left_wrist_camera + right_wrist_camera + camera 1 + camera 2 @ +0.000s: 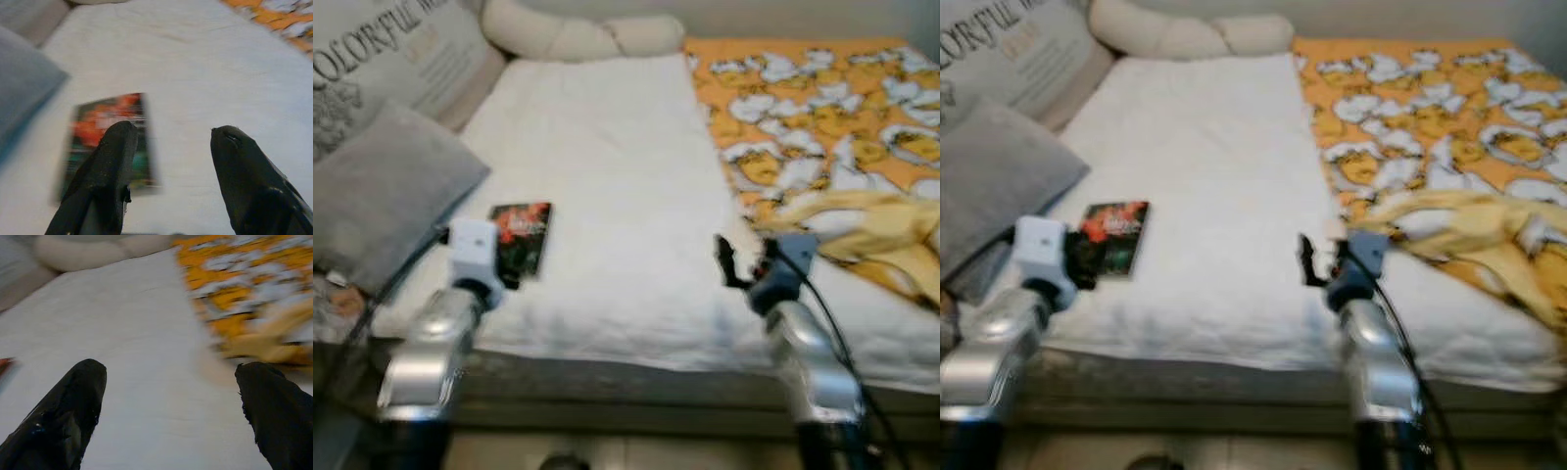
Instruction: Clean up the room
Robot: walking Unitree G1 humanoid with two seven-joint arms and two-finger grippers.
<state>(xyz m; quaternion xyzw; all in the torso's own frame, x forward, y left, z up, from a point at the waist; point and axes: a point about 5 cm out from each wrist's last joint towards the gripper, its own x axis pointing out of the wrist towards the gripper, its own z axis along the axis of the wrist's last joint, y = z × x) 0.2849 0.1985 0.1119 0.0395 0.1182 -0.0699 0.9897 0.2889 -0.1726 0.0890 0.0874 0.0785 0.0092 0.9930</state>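
A small dark book with a red printed cover lies flat on the white sheet, near the bed's left front. My left gripper hovers at the book's near end. In the left wrist view it is open, one finger over the cover of the book. My right gripper hangs open over the sheet near the front edge, beside a crumpled yellow cloth. Bare sheet lies between its fingers in the right wrist view.
An orange blanket with white and yellow figures covers the bed's right side. A grey pillow and a printed pillow lean at the left, a cream bolster at the back. The bed's front edge runs below both arms.
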